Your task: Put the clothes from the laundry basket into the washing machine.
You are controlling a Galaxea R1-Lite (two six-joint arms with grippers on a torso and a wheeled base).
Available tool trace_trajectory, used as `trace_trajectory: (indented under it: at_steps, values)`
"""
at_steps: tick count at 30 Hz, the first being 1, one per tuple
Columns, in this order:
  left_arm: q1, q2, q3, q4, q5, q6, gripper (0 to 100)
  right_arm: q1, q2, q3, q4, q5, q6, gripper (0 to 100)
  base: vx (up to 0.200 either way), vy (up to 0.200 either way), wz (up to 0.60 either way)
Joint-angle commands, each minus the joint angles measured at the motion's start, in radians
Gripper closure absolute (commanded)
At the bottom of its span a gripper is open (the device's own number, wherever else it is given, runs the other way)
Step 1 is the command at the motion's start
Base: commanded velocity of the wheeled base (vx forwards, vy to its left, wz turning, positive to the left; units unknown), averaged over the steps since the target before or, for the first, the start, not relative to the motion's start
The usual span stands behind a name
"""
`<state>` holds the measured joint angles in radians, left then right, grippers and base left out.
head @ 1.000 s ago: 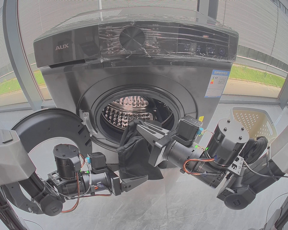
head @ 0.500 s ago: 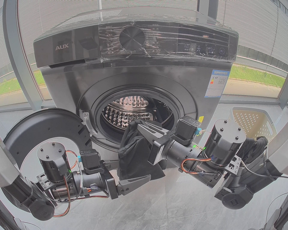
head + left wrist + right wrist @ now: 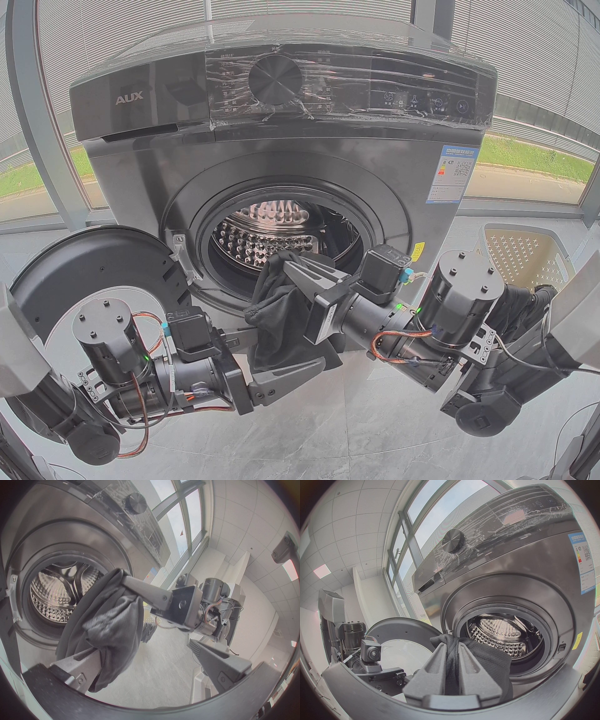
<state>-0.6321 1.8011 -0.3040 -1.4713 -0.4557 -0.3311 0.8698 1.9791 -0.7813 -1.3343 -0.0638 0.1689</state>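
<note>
The dark garment (image 3: 284, 319) hangs, in the head view, from the right end effector (image 3: 294, 269), which is clenched on its top fold. Most of the cloth droops below the fingers, in front of the drum mouth (image 3: 269, 240) of the washing machine (image 3: 281, 156), not inside it. The left end effector (image 3: 300, 353) sits beneath, released, its jaws spread about the hanging hem. The laundry basket (image 3: 531, 253) stands well behind the right end effector.

In the left wrist view, the cloth drapes against one spread finger. We judge that a snag there, while the right arm pushes forward, could drag the garment out of the pinch and onto the floor (image 3: 350, 425).

In the right wrist view, only a narrow bunch is pinched, with the drum mouth just ahead. We think letting go here would leave the tail over the rim, free to slide out.
</note>
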Motion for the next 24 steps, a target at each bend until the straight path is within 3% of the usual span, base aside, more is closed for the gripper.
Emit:
trace_trajectory:
  at_steps: [1,11,12,19,24]
  values:
    - [0.002,0.077,-0.013,-0.044,0.006,0.004,0,0.006,0.007,-0.004,0.000,0.001,0.000,100,0.000,0.000,0.00]
    - [0.011,0.103,-0.055,-0.044,0.071,0.010,0,0.006,0.007,-0.003,-0.019,-0.001,0.000,100,0.000,0.000,0.00]
    - [0.012,0.103,-0.056,-0.044,0.071,0.012,100,0.006,0.007,-0.001,-0.020,-0.001,0.000,100,0.000,0.000,0.00]
    - [0.014,0.095,-0.081,-0.046,0.146,0.012,100,0.006,0.009,0.002,-0.022,-0.001,0.001,100,0.000,0.000,0.00]
    - [0.012,0.040,-0.072,-0.046,0.155,0.014,100,0.006,0.010,0.005,-0.022,-0.001,0.001,100,0.000,0.000,0.00]
